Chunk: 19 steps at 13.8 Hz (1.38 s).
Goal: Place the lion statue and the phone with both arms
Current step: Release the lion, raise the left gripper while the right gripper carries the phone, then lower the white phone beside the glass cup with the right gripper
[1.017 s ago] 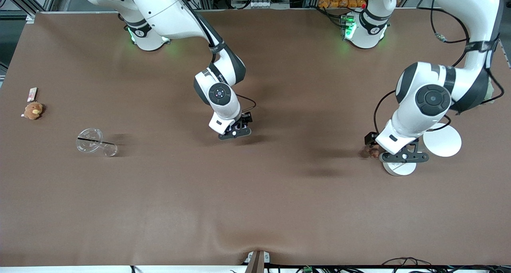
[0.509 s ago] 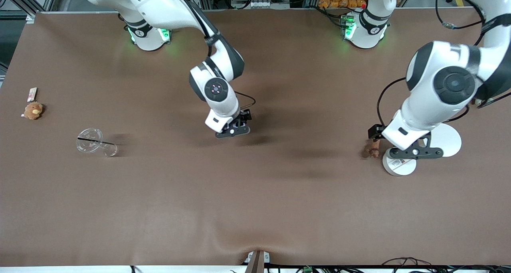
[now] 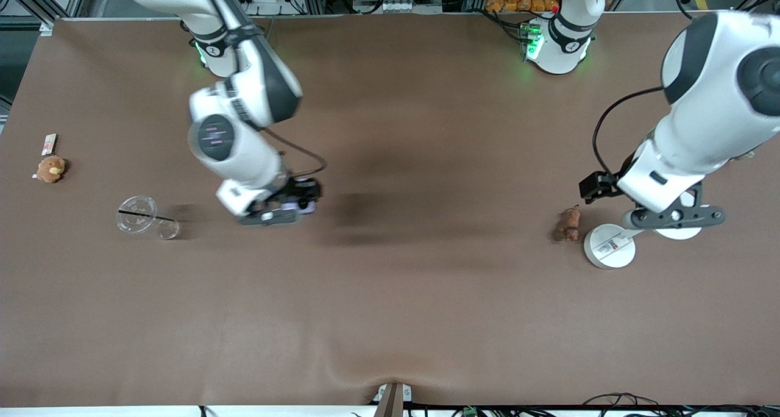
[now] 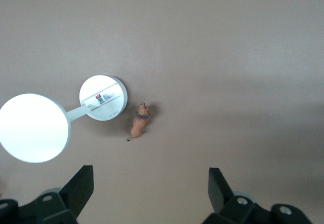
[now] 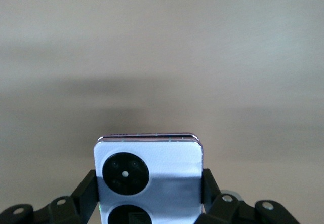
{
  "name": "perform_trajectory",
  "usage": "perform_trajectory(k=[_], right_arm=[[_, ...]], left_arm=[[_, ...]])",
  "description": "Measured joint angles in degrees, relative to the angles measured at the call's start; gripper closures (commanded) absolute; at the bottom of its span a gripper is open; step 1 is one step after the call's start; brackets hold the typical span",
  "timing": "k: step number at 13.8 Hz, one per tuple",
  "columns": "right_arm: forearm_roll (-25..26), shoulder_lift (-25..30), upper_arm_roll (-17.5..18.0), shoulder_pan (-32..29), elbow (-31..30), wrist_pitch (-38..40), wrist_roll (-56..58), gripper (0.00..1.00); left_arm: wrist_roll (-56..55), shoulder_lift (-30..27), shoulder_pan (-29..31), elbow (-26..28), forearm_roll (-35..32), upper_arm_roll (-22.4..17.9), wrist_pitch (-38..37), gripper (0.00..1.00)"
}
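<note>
The right pincer (image 3: 275,213) grips the phone (image 5: 148,176) above mid-table; the left pincer (image 4: 151,193) — open, empty — hangs above the lion statue (image 3: 569,223).

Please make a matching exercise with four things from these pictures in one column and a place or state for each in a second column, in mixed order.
1. phone
2. lion statue
3. left pincer
4. orange-brown plush toy

A. open, above the table
B. on the table beside the white round stand
C. at the right arm's end of the table
D. clamped in the right pincer

Pairs: 1-D, 2-B, 3-A, 4-C
</note>
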<state>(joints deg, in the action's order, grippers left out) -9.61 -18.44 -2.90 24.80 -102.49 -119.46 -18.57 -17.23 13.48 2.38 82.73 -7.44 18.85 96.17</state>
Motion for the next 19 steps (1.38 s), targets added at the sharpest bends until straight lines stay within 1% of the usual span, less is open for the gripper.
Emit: perform_trajectory(k=[3, 6, 9, 11, 13, 16, 17, 19], right_arm=[[0.04, 0.38, -0.04, -7.90, -0.04, 4.29, 1.05, 0.85], [0.32, 0.33, -0.04, -13.98, -0.09, 7.46, 1.85, 0.85], [3.12, -1.03, 0.01, -18.41, 0.36, 6.36, 6.36, 0.85], [3.33, -4.06, 0.02, -21.08, 1.36, 3.57, 11.04, 0.85], [3.35, -7.78, 0.04, -22.80, 1.86, 0.21, 15.11, 0.85], [3.35, -13.34, 0.05, -24.14, 2.23, -4.98, 19.51, 0.84], [3.35, -14.83, 0.06, -24.28, 2.39, -5.89, 20.00, 0.83], [3.35, -16.63, 0.16, -24.29, 2.61, -6.12, 20.18, 0.81]], left_arm=[[0.00, -3.69, 0.29, -0.19, 0.42, -0.20, -2.13, 0.00], [0.00, -6.58, 0.45, -0.20, 0.47, -0.22, -3.67, 0.00], [0.00, -8.36, 1.21, -0.18, 0.53, -0.27, -4.52, 0.00], [0.47, -8.87, 2.25, -0.12, 1.76, -0.45, -5.17, 0.00], [2.48, -9.35, 1.55, 0.28, 3.07, -2.43, -5.46, 0.00], [3.66, -11.61, -4.25, 2.18, 3.47, -9.36, -5.75, 0.00], [3.74, -12.57, -5.78, 2.91, 3.53, -11.03, -5.87, 0.00], [3.77, -14.00, -7.59, 4.02, 3.55, -12.87, -6.05, 0.00]])
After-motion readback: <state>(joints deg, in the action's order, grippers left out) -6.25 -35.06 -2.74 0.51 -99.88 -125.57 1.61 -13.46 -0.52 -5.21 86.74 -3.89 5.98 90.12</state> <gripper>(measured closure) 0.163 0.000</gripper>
